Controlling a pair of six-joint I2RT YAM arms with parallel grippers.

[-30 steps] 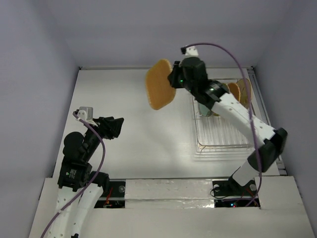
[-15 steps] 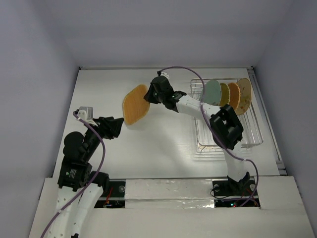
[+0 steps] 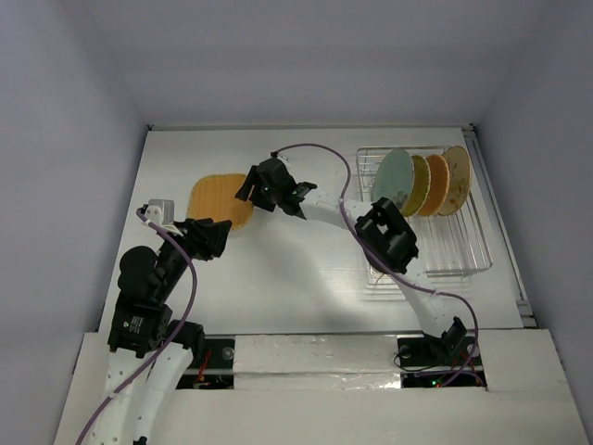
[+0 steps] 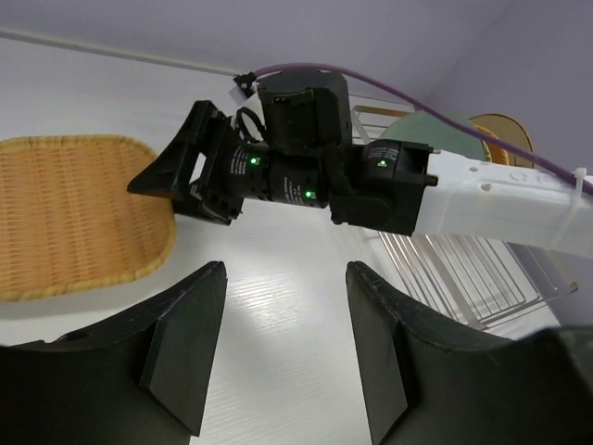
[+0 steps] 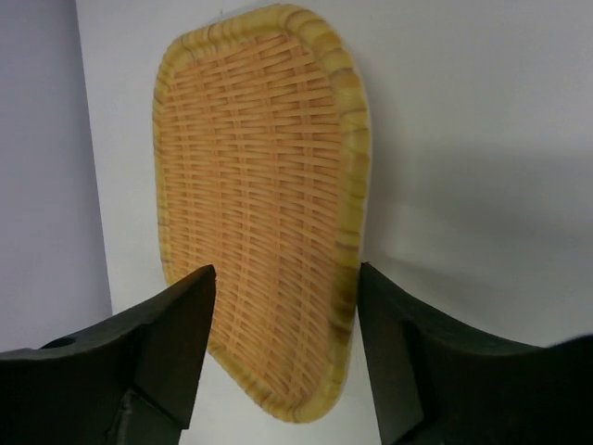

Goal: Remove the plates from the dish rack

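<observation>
The rounded-square orange woven plate lies flat on the table, left of centre. My right gripper is at its right edge, jaws open on either side of the rim. In the right wrist view the plate fills the space beyond my right gripper. My left gripper hovers just below the plate, open and empty; its wrist view shows the plate and the right gripper. The dish rack holds a pale green plate, a mustard plate, an orange plate and a beige plate, all upright.
The right arm stretches from the near right across the rack's left side to the table's middle. White walls close in the table at the back and both sides. The rack shows behind the right arm in the left wrist view.
The right arm swung the orange woven plate from above the rack, left and down onto the table, then opened its jaws. The left arm has stayed still.
</observation>
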